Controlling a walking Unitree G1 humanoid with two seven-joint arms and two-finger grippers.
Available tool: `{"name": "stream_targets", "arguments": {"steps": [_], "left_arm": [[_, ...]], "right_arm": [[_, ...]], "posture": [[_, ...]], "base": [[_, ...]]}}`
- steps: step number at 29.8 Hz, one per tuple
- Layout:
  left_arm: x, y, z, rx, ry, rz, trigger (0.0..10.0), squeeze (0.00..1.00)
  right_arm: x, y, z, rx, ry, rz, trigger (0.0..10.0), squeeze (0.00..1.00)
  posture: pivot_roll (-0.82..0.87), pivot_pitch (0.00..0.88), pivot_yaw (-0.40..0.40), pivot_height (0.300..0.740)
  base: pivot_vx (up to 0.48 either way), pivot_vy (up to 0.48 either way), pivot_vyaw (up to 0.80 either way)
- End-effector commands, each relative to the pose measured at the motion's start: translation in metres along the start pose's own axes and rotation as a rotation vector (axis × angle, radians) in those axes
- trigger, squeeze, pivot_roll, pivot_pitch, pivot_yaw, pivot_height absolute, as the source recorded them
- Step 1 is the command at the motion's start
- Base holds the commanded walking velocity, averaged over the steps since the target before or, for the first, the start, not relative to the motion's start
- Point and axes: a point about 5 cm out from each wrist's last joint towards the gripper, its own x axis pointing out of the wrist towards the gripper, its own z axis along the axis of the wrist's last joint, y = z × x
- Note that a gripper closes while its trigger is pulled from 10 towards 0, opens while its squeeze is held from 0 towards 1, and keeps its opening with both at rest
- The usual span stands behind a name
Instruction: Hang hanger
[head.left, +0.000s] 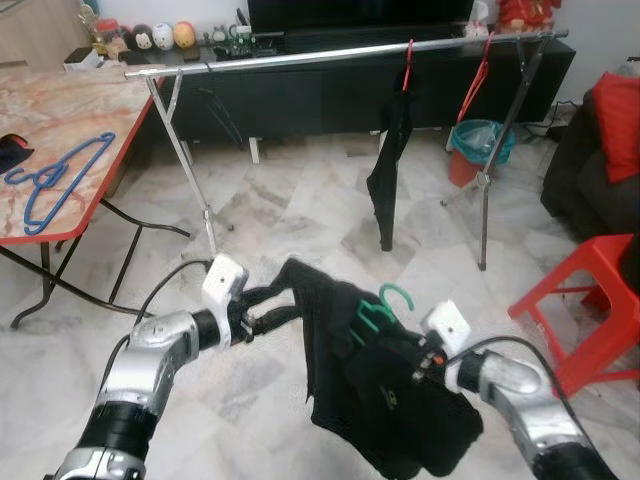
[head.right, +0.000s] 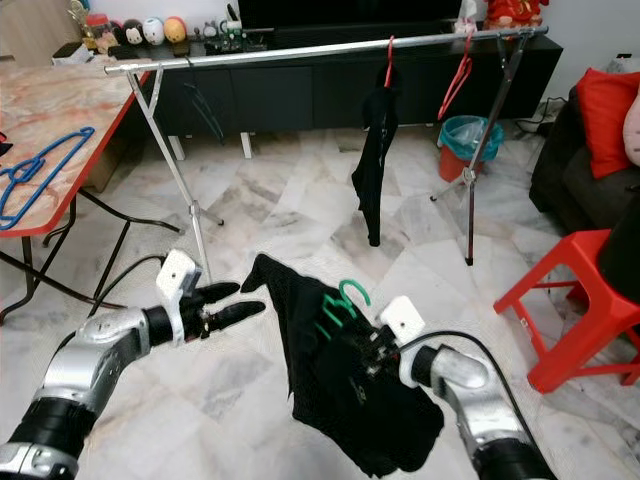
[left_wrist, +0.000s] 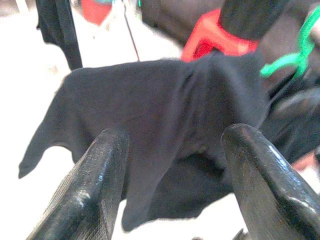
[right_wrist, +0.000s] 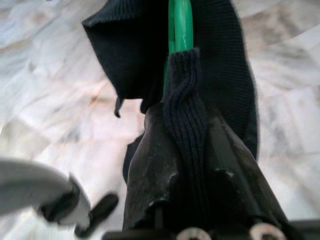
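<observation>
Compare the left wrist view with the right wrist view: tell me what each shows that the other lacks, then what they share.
Left wrist view: the left end effector open, fingers apart short of the cloth; a red stool behind.

Right wrist view: the right end effector shut on the garment's ribbed cloth, at one end of the green hanger; the other end effector low over marble floor.

Both: black garment, green hanger.
</observation>
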Motion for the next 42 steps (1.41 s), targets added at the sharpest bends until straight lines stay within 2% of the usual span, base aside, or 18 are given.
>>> {"name": "stream_targets", "arguments": {"steps": [1, 4, 9, 12, 15, 19, 21, 22, 23, 24, 29, 32, 34, 42], "left_arm": [[-0.004, 0.001, -0.004, 0.042, 0.04, -0.008, 10.0, 0.0], [-0.005, 0.0, -0.008, 0.079, 0.073, -0.034, 10.0, 0.0], [-0.01, -0.011, -0.002, 0.046, 0.024, -0.165, 10.0, 0.0], [-0.012, -0.018, 0.0, 0.032, 0.02, -0.25, 10.0, 0.0], [-0.009, -0.021, 0.004, 0.07, 0.023, -0.291, 10.0, 0.0], [-0.007, -0.02, 0.006, 0.082, 0.025, -0.28, 10.0, 0.0], [-0.007, -0.021, 0.007, 0.076, 0.023, -0.287, 10.0, 0.0], [-0.007, -0.021, 0.006, 0.069, 0.024, -0.286, 10.0, 0.24], [-0.007, -0.021, 0.006, 0.069, 0.024, -0.286, 10.0, 0.24], [-0.008, -0.022, 0.003, 0.059, 0.032, -0.285, 10.0, 1.0], [-0.01, -0.024, -0.006, 0.051, 0.056, -0.29, 10.0, 1.0], [-0.012, -0.028, -0.008, 0.053, 0.067, -0.321, 10.0, 1.0], [-0.012, -0.032, -0.008, 0.063, 0.075, -0.357, 10.0, 1.0], [-0.011, -0.042, -0.002, 0.088, 0.074, -0.438, 10.0, 1.0]], "right_arm": [[-0.005, -0.003, 0.01, -0.03, -0.027, 0.033, 10.0, 0.0], [-0.014, -0.006, 0.008, -0.033, -0.009, 0.072, 10.0, 0.0], [-0.026, -0.005, 0.014, -0.036, -0.044, 0.19, 10.0, 0.0], [-0.029, 0.0, 0.02, -0.02, -0.08, 0.283, 10.0, 0.0], [-0.029, 0.011, 0.021, -0.032, -0.05, 0.423, 10.0, 0.0], [-0.028, 0.011, 0.016, -0.055, 0.007, 0.444, 10.0, 0.0], [-0.028, 0.005, 0.014, -0.057, 0.024, 0.403, 10.0, 0.0], [-0.028, 0.004, 0.013, -0.063, 0.033, 0.395, 10.0, 0.0], [-0.028, 0.004, 0.013, -0.063, 0.033, 0.395, 10.0, 0.0], [-0.028, 0.003, 0.011, -0.069, 0.059, 0.386, 10.0, 0.0], [-0.027, 0.007, 0.006, -0.057, 0.094, 0.422, 10.0, 0.0], [-0.027, 0.013, -0.002, -0.04, 0.128, 0.488, 10.0, 0.0], [-0.029, 0.018, -0.005, -0.045, 0.136, 0.547, 10.0, 0.0], [-0.027, 0.022, -0.006, -0.04, 0.142, 0.592, 10.0, 0.0]], "posture": [[0.01, 0.026, 0.045, 0.74], [0.01, 0.028, 0.045, 0.74], [0.01, 0.029, 0.044, 0.74], [0.01, 0.029, 0.043, 0.74], [0.02, 0.026, 0.039, 0.74], [0.02, 0.029, 0.037, 0.74], [0.02, 0.03, 0.032, 0.74], [0.02, 0.031, 0.031, 0.74], [0.02, 0.031, 0.031, 0.74], [0.02, 0.03, 0.029, 0.74], [0.02, 0.031, 0.024, 0.74], [0.03, 0.031, 0.02, 0.74], [0.03, 0.031, 0.018, 0.74], [0.03, 0.02, 0.01, 0.74]], "base": [[0.0, 0.0, 0.0], [0.0, 0.0, 0.0], [0.0, 0.0, 0.0], [0.0, 0.0, 0.0], [0.0, 0.0, 0.0], [0.0, 0.0, 0.0], [0.0, 0.0, 0.0], [0.0, 0.0, 0.0], [0.0, 0.0, 0.0], [0.0, 0.0, 0.0], [0.0, 0.0, 0.0], [0.0, 0.0, 0.0], [0.0, 0.0, 0.0], [0.0, 0.0, 0.0]]}}
